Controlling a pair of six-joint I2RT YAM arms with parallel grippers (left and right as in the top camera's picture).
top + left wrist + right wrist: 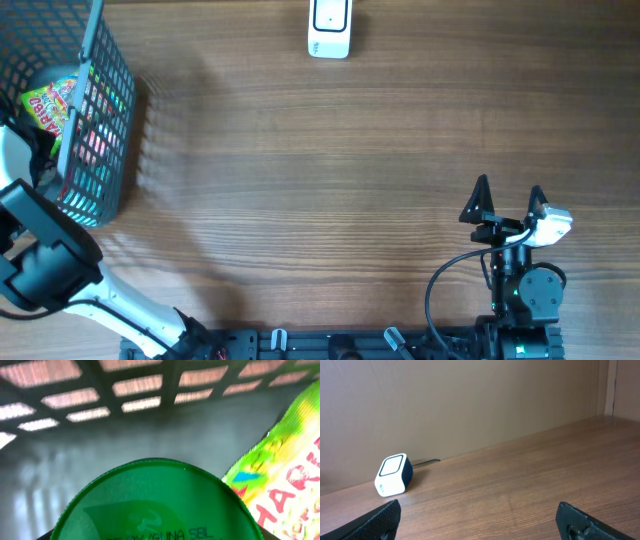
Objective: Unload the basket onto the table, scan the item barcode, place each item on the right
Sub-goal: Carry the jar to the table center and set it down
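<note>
A round green plastic lid (155,505) with printed lettering fills the bottom of the left wrist view, very close and directly under the camera. Just beside it, to the right, lies a crinkled yellow-green sweet bag with red letters (285,475). Both sit inside a grey-blue wire mesh basket (100,130) at the left edge of the brown wooden table (320,180), toward its far left corner. The basket holds the goods for picking, so the item to be scanned is in there, not yet lifted out. The green-lidded container looks like the chosen one, since the camera is centred on it.

The left arm (45,255) reaches from the near left corner over the basket's rim, its wrist pointing steeply down inside. The left gripper is buried part open in the basket with its fingers out of sight, so I cannot tell whether it grips the lid.

A small white box-shaped barcode scanner (330,30) stands at the middle of the far edge, well apart from the basket. Its window is tilted upward, so an item can be presented above it.

The right gripper (510,190) rests toward the near right corner, pointing at the far edge. Its fingers are spread wide with nothing between them, and it seems to be waiting.
</note>
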